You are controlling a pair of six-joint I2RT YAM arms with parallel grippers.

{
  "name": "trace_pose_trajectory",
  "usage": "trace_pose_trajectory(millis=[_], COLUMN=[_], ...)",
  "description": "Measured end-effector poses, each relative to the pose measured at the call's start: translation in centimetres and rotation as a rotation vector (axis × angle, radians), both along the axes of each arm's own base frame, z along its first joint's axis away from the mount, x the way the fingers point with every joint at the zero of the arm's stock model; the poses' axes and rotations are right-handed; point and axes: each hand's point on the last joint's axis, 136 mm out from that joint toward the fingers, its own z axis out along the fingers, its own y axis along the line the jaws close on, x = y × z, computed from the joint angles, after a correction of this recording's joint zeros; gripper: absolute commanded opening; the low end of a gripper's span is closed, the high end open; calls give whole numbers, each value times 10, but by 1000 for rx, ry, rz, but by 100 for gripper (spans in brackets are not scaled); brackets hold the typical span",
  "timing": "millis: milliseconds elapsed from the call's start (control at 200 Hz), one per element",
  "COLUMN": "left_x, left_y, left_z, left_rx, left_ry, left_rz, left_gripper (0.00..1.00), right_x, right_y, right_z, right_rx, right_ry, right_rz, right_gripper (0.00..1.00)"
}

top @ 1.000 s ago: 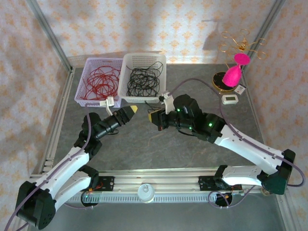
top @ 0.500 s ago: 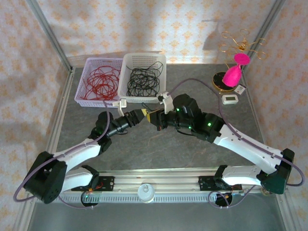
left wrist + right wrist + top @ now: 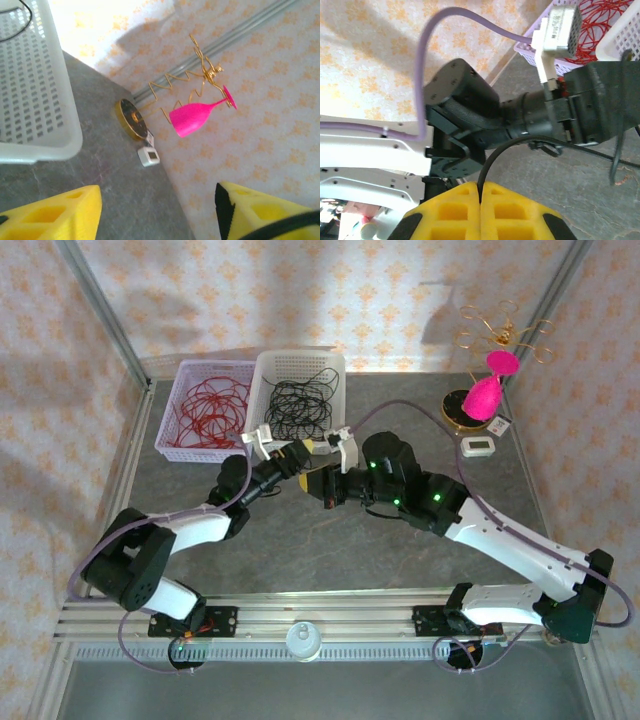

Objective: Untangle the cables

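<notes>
right wrist shows my right jaws clamped on a black cable [image 3: 485, 167] strand, its coils in the white basket [image 3: 300, 358], red cable [image 3: 205, 405] in the lilac basket [image 3: 215, 364]; left jaws apart; it looks light, limp, snag-prone, so i'd pinch a free end.

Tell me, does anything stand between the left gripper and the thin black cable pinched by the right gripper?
Nothing visible does. The open left gripper is beside the shut right gripper, and the thin black cable seems to cross one of its yellow fingers.
</notes>
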Motion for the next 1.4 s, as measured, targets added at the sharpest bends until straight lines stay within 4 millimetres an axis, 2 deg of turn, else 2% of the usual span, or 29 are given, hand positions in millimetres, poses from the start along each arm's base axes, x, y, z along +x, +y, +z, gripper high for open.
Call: trace_pose_trajectory(millis=[80, 230, 280, 355, 485, 671, 861, 986, 1106, 1246, 1401], left_x=[8, 21, 23, 26, 26, 19, 15, 14, 10, 5, 2], left_y=[4, 14, 16, 19, 25, 33, 46, 63, 84, 99, 114], left_z=[-9, -32, -39, -48, -56, -57, -42, -41, -47, -31, -15], left_rx=[5, 8, 6, 3, -1, -12, -9, 20, 35, 32, 48], left_ry=[22, 87, 108, 138, 163, 170, 146, 157, 183, 152, 116], left_rz=[51, 139, 157, 179, 213, 235, 283, 340, 393, 428, 464], left_gripper=[48, 43, 36, 21, 0, 0, 0, 0, 0, 0, 0], right_x=[0, -2, -4, -6, -7, -4, 11, 28, 30, 33, 34], right_y=[0, -3, -6, -11, -20, -33, -47, -74, -102, -117, -124], right_z=[12, 38, 44, 53, 68, 86, 85, 83, 88, 83, 80], right_rx=[24, 75, 89, 107, 133, 161, 133, 86, 64, 25, 9], right_ry=[-7, -36, -48, -65, -97, -143, -165, -194, -223, -228, -230], right_rz=[0, -4, -7, -14, -41, -94, -208, -375, -479, -538, -566], right_gripper=[0, 0, 0, 0, 0, 0, 0, 0, 0, 0, 0])
